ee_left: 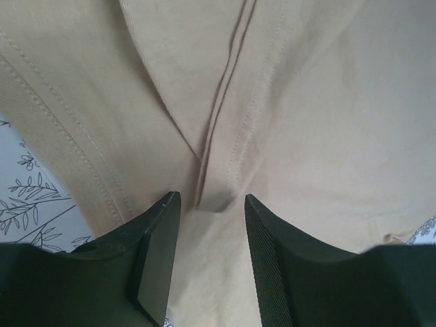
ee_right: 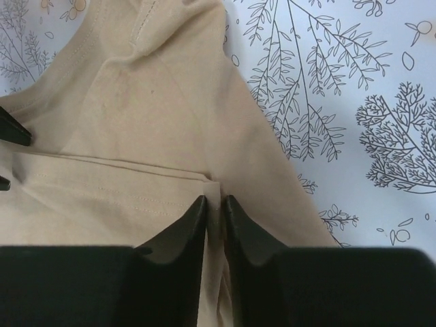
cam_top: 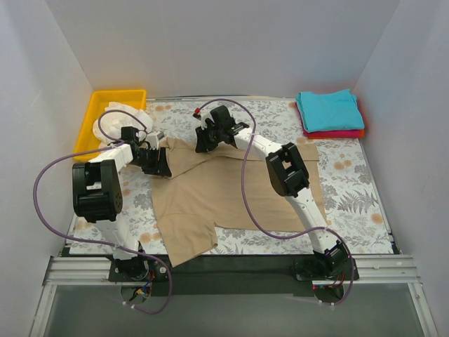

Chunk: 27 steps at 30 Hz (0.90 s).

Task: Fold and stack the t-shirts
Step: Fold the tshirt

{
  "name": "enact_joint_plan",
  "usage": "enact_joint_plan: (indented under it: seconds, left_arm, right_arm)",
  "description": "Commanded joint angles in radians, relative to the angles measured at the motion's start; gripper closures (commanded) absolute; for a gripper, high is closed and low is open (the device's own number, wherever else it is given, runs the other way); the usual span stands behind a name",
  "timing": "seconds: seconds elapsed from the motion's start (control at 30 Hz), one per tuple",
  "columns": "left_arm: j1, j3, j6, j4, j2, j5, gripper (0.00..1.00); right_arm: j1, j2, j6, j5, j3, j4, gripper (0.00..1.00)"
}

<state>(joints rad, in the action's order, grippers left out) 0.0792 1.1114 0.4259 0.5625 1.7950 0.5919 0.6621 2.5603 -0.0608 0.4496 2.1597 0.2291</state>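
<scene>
We are working the tan shirt, lying spread on the worktop just right of the tray. Soft and limp, it is needing grips on doubled hems: right jaws are pinching its folded edge, left jaws are standing apart astride a seam.

The tan t-shirt is showing soft, matt, stitched cloth. The left fingers are showing matt black ribbed plastic.

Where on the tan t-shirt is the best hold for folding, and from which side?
Probably its far edge, from above. The tan t-shirt lies flat, so only the doubled, raised fold there offers something to pinch.
</scene>
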Motion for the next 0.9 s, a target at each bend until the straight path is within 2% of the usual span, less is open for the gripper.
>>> enact_joint_plan:
  seconds: [0.0,0.07,0.17,0.27,0.3,0.4,0.43,0.87]
  left_arm:
    - [-0.002,0.034,0.010,-0.021,-0.002,-0.003,0.60]
    - [-0.002,0.036,0.010,-0.019,0.003,0.016,0.64]
    - [-0.002,0.036,0.014,-0.023,0.004,0.037,0.67]
    - [-0.002,0.038,0.019,-0.024,0.010,0.046,0.74]
    - [-0.002,0.038,0.020,-0.027,0.010,0.048,0.81]
    - [-0.004,0.041,0.025,-0.023,0.000,0.051,0.92]
    - [-0.002,0.042,0.024,-0.018,-0.003,0.051,1.00]
    - [-0.002,0.036,-0.022,0.053,-0.111,0.046,1.00]
  right_arm:
    - [0.007,-0.012,-0.010,0.044,0.015,-0.036,0.82]
    - [0.007,-0.017,-0.010,0.046,0.014,-0.036,0.91]
    - [0.007,-0.026,-0.008,0.064,0.009,-0.037,0.98]
    - [0.005,-0.032,-0.016,0.084,0.008,-0.042,0.99]
    - [0.007,-0.035,-0.017,0.083,0.006,-0.042,0.99]
    - [0.005,-0.054,-0.020,0.087,-0.003,-0.043,0.99]
    - [0.005,-0.058,-0.020,0.087,-0.006,-0.045,0.99]
    - [-0.016,-0.135,-0.034,0.143,-0.037,-0.065,0.99]
